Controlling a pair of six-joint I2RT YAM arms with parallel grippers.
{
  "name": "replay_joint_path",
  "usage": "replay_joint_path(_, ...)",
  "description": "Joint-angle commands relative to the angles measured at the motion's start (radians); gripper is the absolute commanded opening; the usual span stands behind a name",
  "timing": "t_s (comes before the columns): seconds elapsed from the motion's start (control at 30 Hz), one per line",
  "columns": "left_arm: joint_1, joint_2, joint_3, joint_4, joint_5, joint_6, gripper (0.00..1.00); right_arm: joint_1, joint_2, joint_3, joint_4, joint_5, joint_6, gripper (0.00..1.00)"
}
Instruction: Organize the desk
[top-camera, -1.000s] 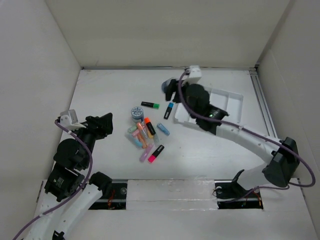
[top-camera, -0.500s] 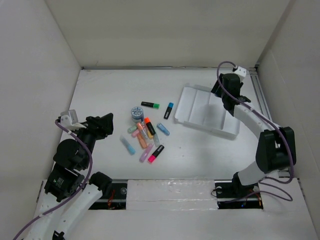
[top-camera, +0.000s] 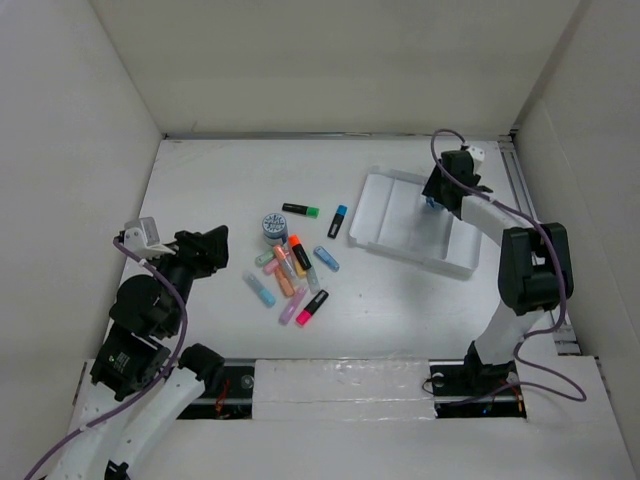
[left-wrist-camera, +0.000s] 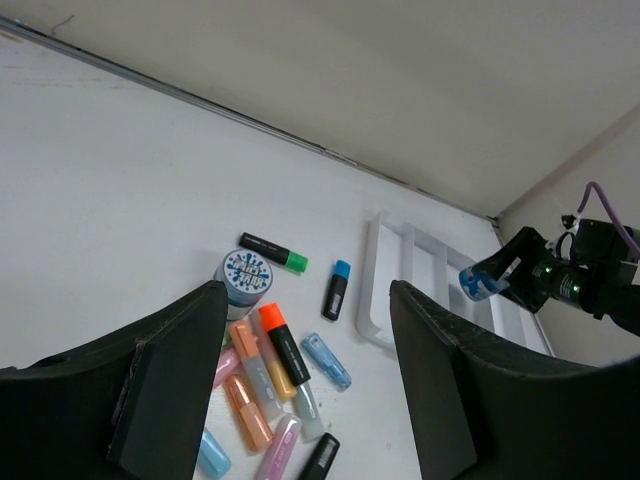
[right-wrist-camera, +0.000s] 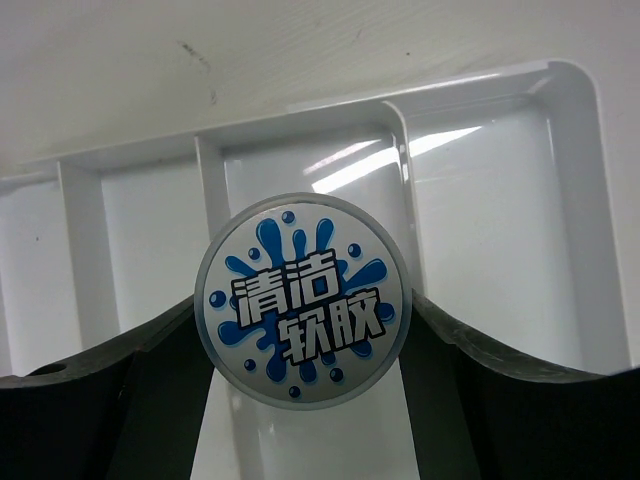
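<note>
On the left side of the counter (top-camera: 215, 175), my left end effector (top-camera: 205, 250) hangs released, fingers spread wide and holding nothing, aimed at the loose pile of markers (top-camera: 290, 272). A careless push from here would scatter them, since they lie crossed over one another and several would roll. At the pile's far edge stands a small round jar (top-camera: 273, 225) with a blue pattern on its lid; its print is too small for me to read, and so is the print on the markers.

Further right lies the white tray (top-camera: 385, 215), near the metal rail. My right end effector (top-camera: 440, 190) is clenched on a second round jar (right-wrist-camera: 303, 300), held above the tray's middle compartments — which one, I cannot tell. The lid reads 清洁软胶 in white on a blue splash.

The risk, as I judge it: the jar looks nearly as wide as a compartment, so letting go off-centre could land it on a divider (right-wrist-camera: 208, 175), where it would tip or roll out — and a hard drop could shove the light tray sideways.
</note>
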Motion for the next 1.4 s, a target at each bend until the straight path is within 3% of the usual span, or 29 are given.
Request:
replay_joint_path(0.0, -0.002, 0.011, -0.011, 0.04, 0.009, 0.004, 0.62, -0.016, -0.024, 0.062, 0.074, 0.039, 0.012, 0.62)
replay_joint_path(0.03, -0.002, 0.011, -0.011, 0.043, 0.011, 0.004, 0.62, -0.016, -0.016, 0.067, 0.074, 0.036, 0.009, 0.71)
replay_joint_path(0.07, -0.002, 0.011, -0.013, 0.04, 0.009, 0.006, 0.62, -0.016, -0.009, 0.079, 0.071, 0.035, 0.006, 0.88)
replay_joint_path(0.1, -0.002, 0.014, -0.011, 0.042, 0.009, 0.006, 0.62, -0.016, -0.002, 0.087, 0.056, 0.035, 0.004, 0.91)
replay_joint_path(0.23, -0.002, 0.014, -0.013, 0.04, 0.013, 0.006, 0.62, -0.016, -0.042, 0.062, 0.066, -0.01, 0.006, 0.96)
replay_joint_path(0.33, -0.002, 0.011, -0.011, 0.042, 0.013, 0.006, 0.62, 0.009, -0.086, 0.033, 0.095, -0.013, 0.003, 0.92)
replay_joint_path(0.37, -0.002, 0.011, -0.013, 0.042, 0.013, 0.006, 0.62, 0.027, -0.132, 0.021, 0.108, -0.022, -0.005, 0.86)
replay_joint_path(0.4, -0.002, 0.011, -0.011, 0.042, 0.013, 0.006, 0.62, 0.074, -0.152, 0.009, 0.15, -0.036, -0.014, 0.51)
replay_joint_path(0.43, -0.002, 0.009, -0.01, 0.04, 0.013, 0.006, 0.62, 0.105, -0.174, -0.016, 0.175, -0.053, -0.014, 0.3)
replay_joint_path(0.47, -0.002, 0.009, -0.011, 0.04, 0.011, 0.004, 0.62, 0.139, -0.186, -0.024, 0.193, -0.088, -0.014, 0.14)
replay_joint_path(0.5, -0.002, 0.008, -0.01, 0.039, 0.006, 0.003, 0.62, 0.255, -0.189, -0.024, 0.23, -0.132, -0.027, 0.03)
replay_joint_path(0.57, -0.002, 0.006, -0.008, 0.036, -0.003, -0.002, 0.62, 0.297, -0.161, -0.015, 0.249, -0.139, -0.036, 0.13)
replay_joint_path(0.6, -0.002, 0.008, -0.007, 0.027, -0.019, -0.006, 0.62, 0.382, -0.139, -0.002, 0.256, -0.142, -0.043, 0.26)
replay_joint_path(0.63, -0.002, 0.005, -0.004, 0.022, -0.032, -0.022, 0.62, 0.424, -0.112, 0.03, 0.261, -0.139, -0.056, 0.58)
replay_joint_path(0.7, -0.002, 0.003, -0.003, 0.013, -0.067, -0.034, 0.63, 0.544, -0.021, 0.074, 0.258, -0.116, -0.085, 0.88)
replay_joint_path(0.73, -0.002, 0.002, 0.001, 0.007, -0.081, -0.045, 0.65, 0.581, 0.008, 0.132, 0.25, -0.1, -0.093, 0.97)
replay_joint_path(0.97, -0.002, -0.006, 0.007, -0.038, -0.187, -0.129, 0.75, 0.791, 0.258, 0.356, 0.165, -0.033, -0.171, 1.0)
replay_joint_path(1.37, -0.002, -0.003, 0.0, -0.015, -0.135, -0.099, 0.75, 0.81, 0.537, 0.666, 0.028, -0.008, -0.186, 0.99)
